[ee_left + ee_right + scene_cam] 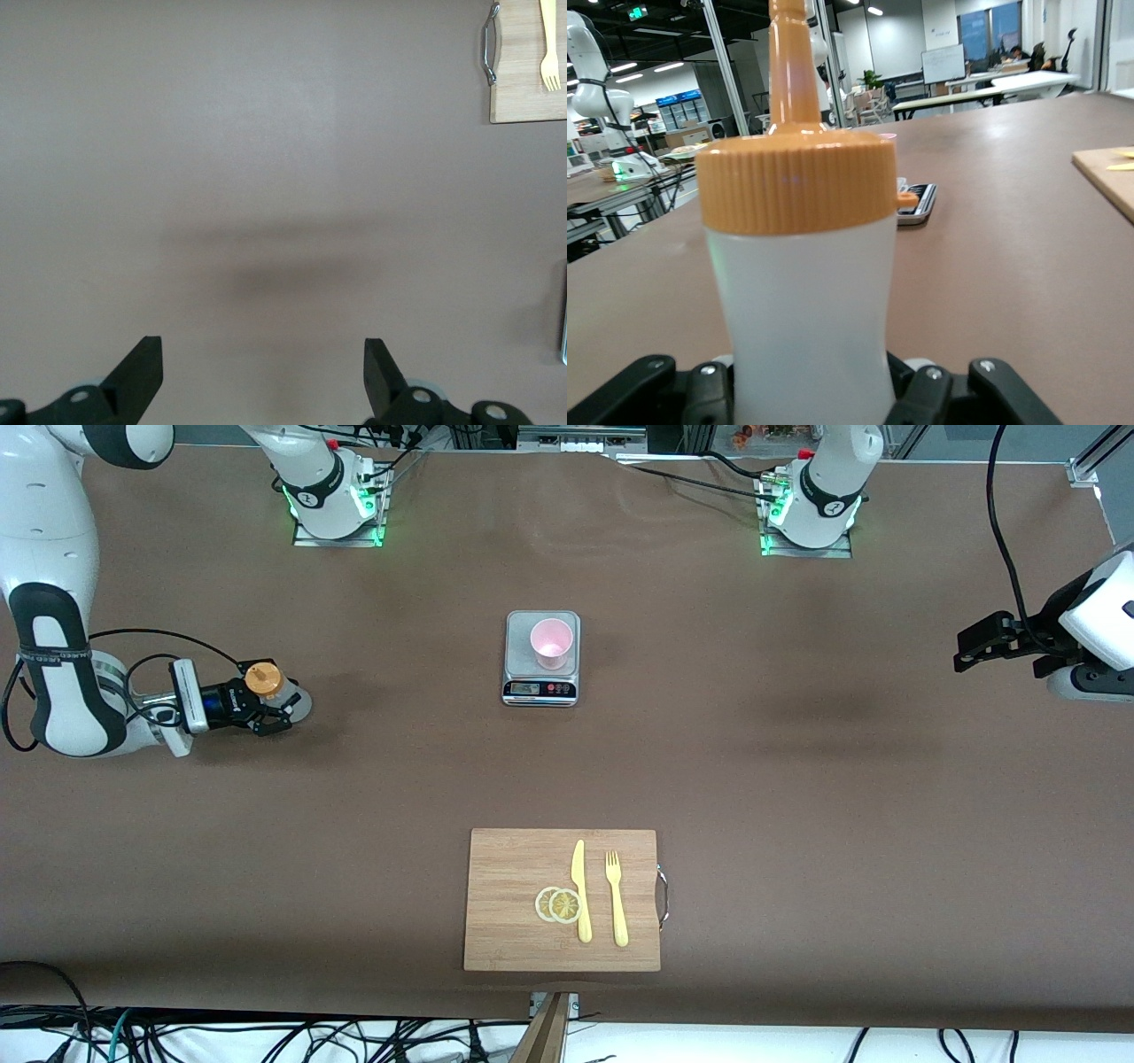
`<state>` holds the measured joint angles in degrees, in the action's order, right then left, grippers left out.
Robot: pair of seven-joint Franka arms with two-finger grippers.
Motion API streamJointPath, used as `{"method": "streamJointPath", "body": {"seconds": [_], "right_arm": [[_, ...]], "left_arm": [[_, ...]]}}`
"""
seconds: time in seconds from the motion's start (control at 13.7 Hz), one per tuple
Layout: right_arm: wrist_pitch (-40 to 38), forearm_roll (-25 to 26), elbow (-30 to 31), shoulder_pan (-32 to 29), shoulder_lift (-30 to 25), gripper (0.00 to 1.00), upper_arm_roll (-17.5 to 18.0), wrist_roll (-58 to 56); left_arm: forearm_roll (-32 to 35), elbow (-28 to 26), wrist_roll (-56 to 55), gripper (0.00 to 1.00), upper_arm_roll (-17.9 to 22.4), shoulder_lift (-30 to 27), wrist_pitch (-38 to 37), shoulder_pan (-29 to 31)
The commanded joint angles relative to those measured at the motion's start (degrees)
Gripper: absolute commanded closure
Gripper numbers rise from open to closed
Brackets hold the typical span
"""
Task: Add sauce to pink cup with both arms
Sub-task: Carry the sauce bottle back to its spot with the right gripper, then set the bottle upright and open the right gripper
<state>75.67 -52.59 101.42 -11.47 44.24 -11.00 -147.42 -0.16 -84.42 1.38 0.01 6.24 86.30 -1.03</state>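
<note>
Whitish translucent sauce bottle [806, 319] with ribbed orange cap; pale pink cup [551, 643]; grey scale [541, 657]; tan wooden cutting board [514, 868]; yellow knife [580, 890], fork [616, 897], lemon slices [558, 904]; brown surface [797, 779].

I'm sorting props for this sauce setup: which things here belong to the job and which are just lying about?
In the job: sauce bottle, held upright by the shut right gripper; pink cup on the scale; open left gripper, waiting.

Lying about: cutting board, knife, fork, lemon slices.

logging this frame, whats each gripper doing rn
left gripper: open, empty, over bare table.
right gripper: shut on the sauce bottle.
</note>
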Motion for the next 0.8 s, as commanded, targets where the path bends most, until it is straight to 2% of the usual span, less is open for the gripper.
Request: {"method": "streamJointPath", "body": {"seconds": [0.0,0.22,0.29,0.36,0.44,0.73], "right_arm": [[-2.0,-2.2,-3.7,-0.6,3.7,0.77,0.1,-2.1],[-1.6,-2.2,-6.8,-0.8,6.1,0.76,0.1,-3.3],[-1.5,-2.2,-6.8,-0.8,6.3,0.68,0.1,-3.2],[-1.6,-2.0,-6.8,-0.9,6.2,0.29,0.1,-3.0],[-1.8,-1.6,-6.8,-0.9,6.1,0.00,-0.2,-2.4],[-2.0,-0.5,-7.3,-0.7,5.9,0.00,-2.0,-2.1]], "left_arm": [[-0.4,0.7,1.0,0.00,0.3,0.2,-0.9,-0.3],[-0.4,0.7,1.0,0.00,0.3,0.3,-0.9,-0.3],[-0.4,0.7,1.0,0.00,0.3,0.3,-0.9,-0.3],[-0.4,0.7,1.0,0.00,0.3,0.2,-0.9,-0.3],[-0.4,0.7,1.0,0.00,0.3,0.2,-0.9,-0.3],[-0.4,0.7,1.0,0.00,0.3,0.3,-0.9,-0.3]]}}
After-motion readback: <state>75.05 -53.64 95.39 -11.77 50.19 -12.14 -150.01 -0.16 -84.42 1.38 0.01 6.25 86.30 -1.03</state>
